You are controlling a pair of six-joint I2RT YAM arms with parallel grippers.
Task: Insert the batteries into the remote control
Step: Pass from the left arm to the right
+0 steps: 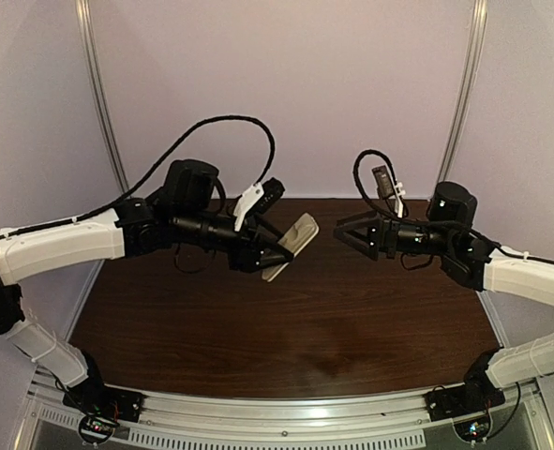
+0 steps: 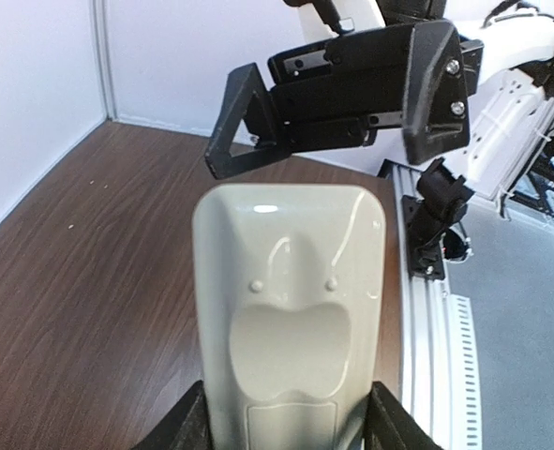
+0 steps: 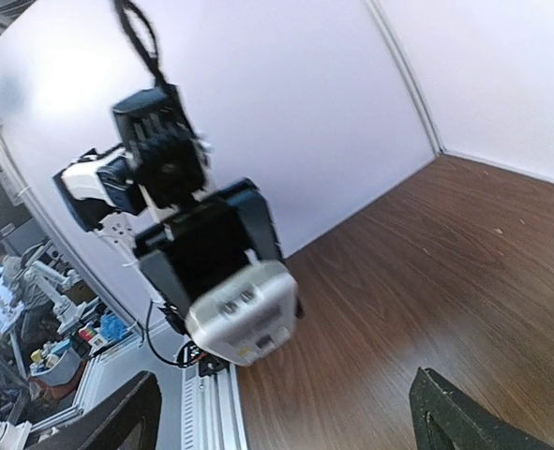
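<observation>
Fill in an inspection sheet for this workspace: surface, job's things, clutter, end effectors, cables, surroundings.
Surface: dark wood-grain table.
Job's things: remote held in the air above the table; batteries: nothing seen.
Clutter: nothing seen.
End effectors: left end effector shut on the remote; right end effector open and empty, facing the remote's free end.
Cables: black cable arching high on the left; smaller black loop on the right.
Surroundings: pale walls; metal rail along the near edge.
</observation>
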